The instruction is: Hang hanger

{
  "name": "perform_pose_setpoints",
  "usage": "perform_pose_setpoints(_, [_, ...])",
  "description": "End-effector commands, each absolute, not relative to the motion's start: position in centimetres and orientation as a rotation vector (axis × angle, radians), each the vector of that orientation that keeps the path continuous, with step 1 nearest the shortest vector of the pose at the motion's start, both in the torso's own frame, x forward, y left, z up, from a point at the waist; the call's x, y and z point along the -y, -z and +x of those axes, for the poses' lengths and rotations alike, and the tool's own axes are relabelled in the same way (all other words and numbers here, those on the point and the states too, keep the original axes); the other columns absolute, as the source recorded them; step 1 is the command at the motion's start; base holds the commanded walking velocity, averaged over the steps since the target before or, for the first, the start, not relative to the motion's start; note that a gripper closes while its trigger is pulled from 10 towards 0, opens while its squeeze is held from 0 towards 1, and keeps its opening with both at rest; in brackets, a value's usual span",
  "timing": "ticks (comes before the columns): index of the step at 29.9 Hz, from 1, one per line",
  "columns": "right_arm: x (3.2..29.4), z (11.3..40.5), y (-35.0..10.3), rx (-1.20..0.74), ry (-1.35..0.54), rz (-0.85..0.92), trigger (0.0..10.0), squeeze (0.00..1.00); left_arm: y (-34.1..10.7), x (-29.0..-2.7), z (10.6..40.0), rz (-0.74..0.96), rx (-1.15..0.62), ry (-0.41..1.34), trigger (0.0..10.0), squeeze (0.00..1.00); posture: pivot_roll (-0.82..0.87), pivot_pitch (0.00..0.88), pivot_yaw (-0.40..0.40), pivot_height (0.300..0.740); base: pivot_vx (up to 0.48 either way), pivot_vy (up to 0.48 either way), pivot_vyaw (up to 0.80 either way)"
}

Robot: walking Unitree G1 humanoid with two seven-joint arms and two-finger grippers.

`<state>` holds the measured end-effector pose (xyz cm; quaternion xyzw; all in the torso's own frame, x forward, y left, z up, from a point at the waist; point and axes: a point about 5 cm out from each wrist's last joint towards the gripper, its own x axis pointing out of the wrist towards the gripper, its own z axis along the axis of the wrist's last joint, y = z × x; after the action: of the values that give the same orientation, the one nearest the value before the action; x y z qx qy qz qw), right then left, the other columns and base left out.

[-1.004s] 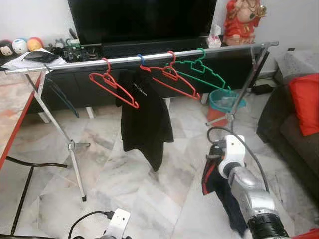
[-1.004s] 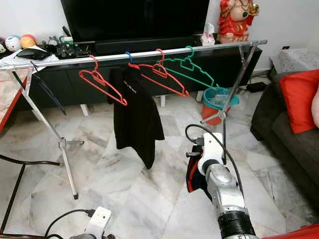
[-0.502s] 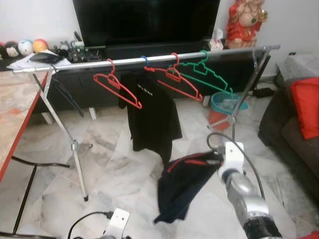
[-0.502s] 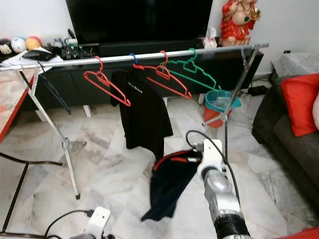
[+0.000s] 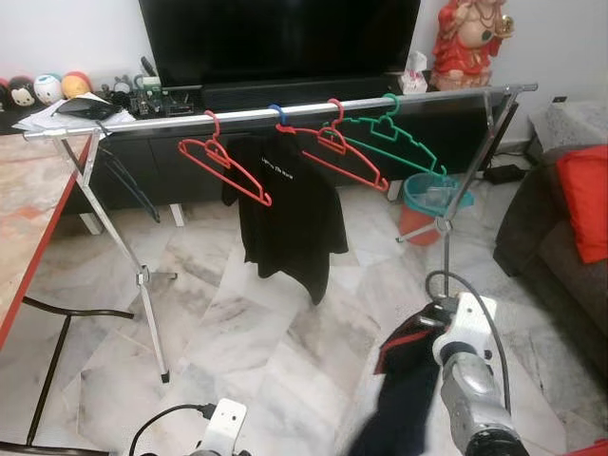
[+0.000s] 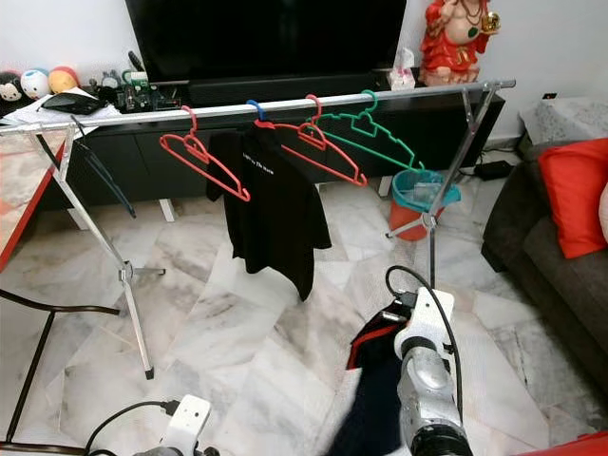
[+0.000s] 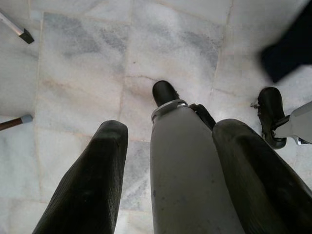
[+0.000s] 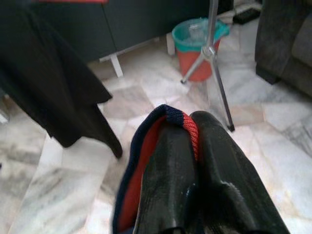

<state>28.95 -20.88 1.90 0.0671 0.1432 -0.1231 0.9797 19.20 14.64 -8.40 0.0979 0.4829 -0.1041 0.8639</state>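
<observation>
A silver clothes rail [image 5: 285,111] spans the room in front of me. On it hang a red hanger [image 5: 225,171], a black shirt [image 5: 288,223] on a blue hook, another red hanger [image 5: 337,154] and a green hanger [image 5: 399,142]. My right gripper [image 8: 187,122] is low at the right, well below the rail, shut on the red-lined collar of a dark navy garment [image 5: 404,394] that droops toward the floor. Whether a hanger is inside the garment cannot be made out. My left gripper [image 7: 173,127] hangs idle and open over the floor beside my leg.
A teal bin [image 5: 432,195] stands by the rail's right leg [image 5: 465,161]. A dark sofa [image 5: 551,247] with a red cushion is at the right, a red-edged table [image 5: 28,218] at the left. A black TV console [image 5: 190,161] lies behind the rail.
My right gripper has swung down and to the right with the navy garment, which was spread out to the left and now hangs below the wrist. The left arm is still.
</observation>
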Motion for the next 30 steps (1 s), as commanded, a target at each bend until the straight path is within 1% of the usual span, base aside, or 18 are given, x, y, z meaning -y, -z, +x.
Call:
perform_pose_setpoints(1, [20.91, 29.04, -2.42, -0.231, 0.257, 0.153, 10.0, 0.0, 8.53, -14.74, 18.93, 0.191, -1.017, 0.202, 10.0, 0.0, -0.03, 0.0, 0.005, 0.74, 0.0, 0.0, 0.0])
perform_pose_setpoints(11, [20.04, 28.85, -2.2, -0.186, 0.241, 0.171, 10.0, 0.0, 8.49, -14.79, 19.0, 0.196, -1.011, 0.2, 10.0, 0.0, -0.03, 0.0, 0.003, 0.74, 0.0, 0.0, 0.0])
perform_pose_setpoints(30, [20.11, 29.16, -2.34, -0.18, 0.242, 0.165, 10.0, 0.0, 8.42, -14.82, 19.13, 0.192, -1.009, 0.197, 10.0, 0.0, -0.03, 0.015, 0.001, 0.74, 0.0, 0.0, 0.0])
